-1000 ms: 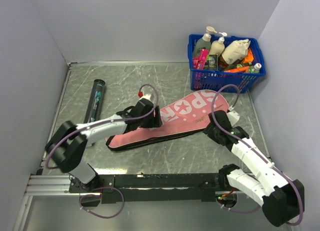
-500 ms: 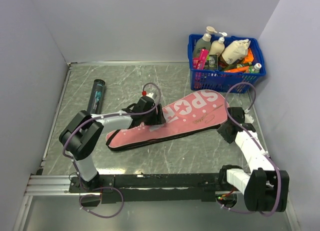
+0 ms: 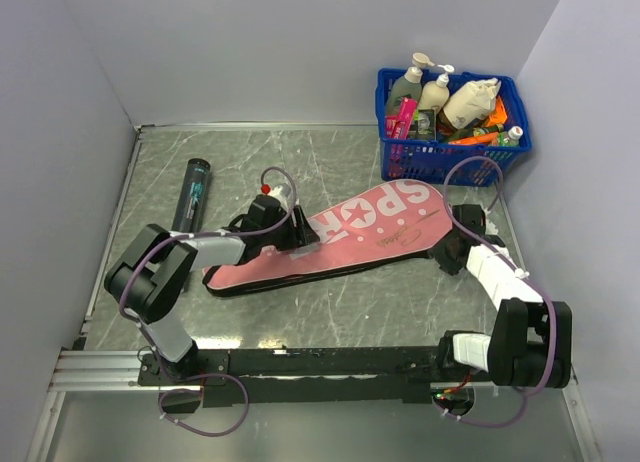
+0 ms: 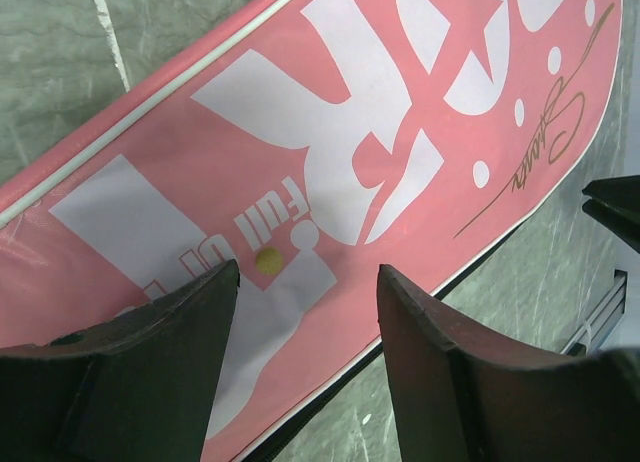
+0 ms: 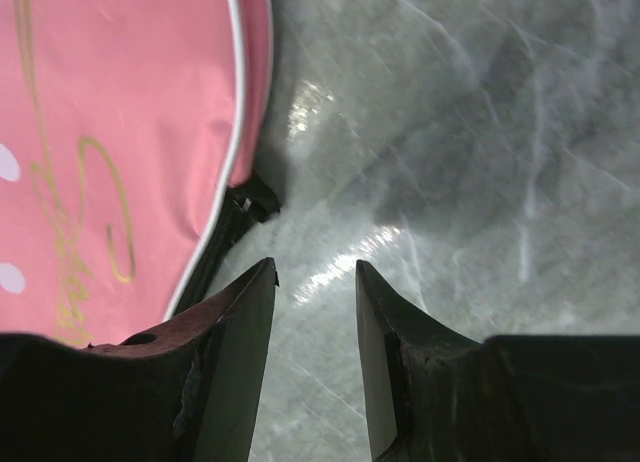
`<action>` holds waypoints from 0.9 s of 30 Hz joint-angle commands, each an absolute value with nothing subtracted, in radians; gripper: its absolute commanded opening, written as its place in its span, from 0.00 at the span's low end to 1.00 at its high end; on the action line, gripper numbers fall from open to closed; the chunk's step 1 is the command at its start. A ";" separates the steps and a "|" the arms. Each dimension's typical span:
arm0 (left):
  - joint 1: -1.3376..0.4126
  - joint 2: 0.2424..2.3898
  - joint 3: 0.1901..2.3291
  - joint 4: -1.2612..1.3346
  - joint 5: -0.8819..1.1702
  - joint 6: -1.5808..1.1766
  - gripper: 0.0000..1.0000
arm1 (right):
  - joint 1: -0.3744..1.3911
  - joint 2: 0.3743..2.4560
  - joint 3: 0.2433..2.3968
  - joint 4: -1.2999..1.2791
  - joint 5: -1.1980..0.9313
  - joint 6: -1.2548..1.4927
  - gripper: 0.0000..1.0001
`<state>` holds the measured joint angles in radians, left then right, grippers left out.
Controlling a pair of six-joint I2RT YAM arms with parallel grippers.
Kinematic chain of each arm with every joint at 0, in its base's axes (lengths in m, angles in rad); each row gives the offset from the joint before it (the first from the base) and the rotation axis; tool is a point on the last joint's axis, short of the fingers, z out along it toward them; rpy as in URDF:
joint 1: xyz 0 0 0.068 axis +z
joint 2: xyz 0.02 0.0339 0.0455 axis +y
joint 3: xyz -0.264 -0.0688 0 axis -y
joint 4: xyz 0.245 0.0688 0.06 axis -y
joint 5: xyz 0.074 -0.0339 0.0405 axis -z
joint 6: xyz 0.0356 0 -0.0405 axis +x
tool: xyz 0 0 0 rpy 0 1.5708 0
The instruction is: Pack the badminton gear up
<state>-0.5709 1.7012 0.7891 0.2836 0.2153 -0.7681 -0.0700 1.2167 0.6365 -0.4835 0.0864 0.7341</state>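
The long pink racket cover (image 3: 350,232) lettered "SPORT" lies flat and slanted across the middle of the table. It fills the left wrist view (image 4: 330,142) and shows at the left of the right wrist view (image 5: 110,152). My left gripper (image 3: 300,244) is open and empty, low over the cover's narrow middle (image 4: 308,272). My right gripper (image 3: 447,250) is open and empty beside the cover's wide right end, its fingertips over bare table (image 5: 315,270) by a black zipper tab (image 5: 248,204). The slim black tube (image 3: 192,194) lies at the left. Rackets and shuttlecocks are out of view.
A blue plastic basket (image 3: 452,154) of bottles and packets stands at the back right corner. Grey walls close in the table on the left, back and right. The black rail (image 3: 320,364) with the arm bases runs along the near edge.
The cover has shifted left and turned slightly. My left gripper moved lower over it. My right gripper moved slightly right and lower beside the cover's end.
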 commanded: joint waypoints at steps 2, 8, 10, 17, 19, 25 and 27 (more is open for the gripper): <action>-0.549 1.704 0.730 0.158 0.160 -0.727 0.65 | -0.068 1.259 0.689 -0.405 0.046 0.729 0.44; -0.545 1.704 0.732 0.155 0.163 -0.719 0.65 | -0.041 1.295 0.683 -0.361 0.031 0.750 0.44; -0.545 1.707 0.730 0.156 0.167 -0.719 0.65 | -0.029 1.304 0.686 -0.359 0.029 0.755 0.44; -0.543 1.713 0.727 0.166 0.176 -0.719 0.65 | 0.023 1.344 0.716 -0.361 0.048 0.773 0.44; -0.542 1.709 0.724 0.164 0.173 -0.716 0.65 | 0.028 1.351 0.718 -0.356 0.063 0.779 0.44; -0.541 1.701 0.721 0.161 0.175 -0.713 0.65 | 0.028 1.384 0.724 -0.344 0.077 0.795 0.44; -0.540 1.703 0.719 0.161 0.176 -0.712 0.65 | 0.028 1.402 0.724 -0.339 0.074 0.799 0.44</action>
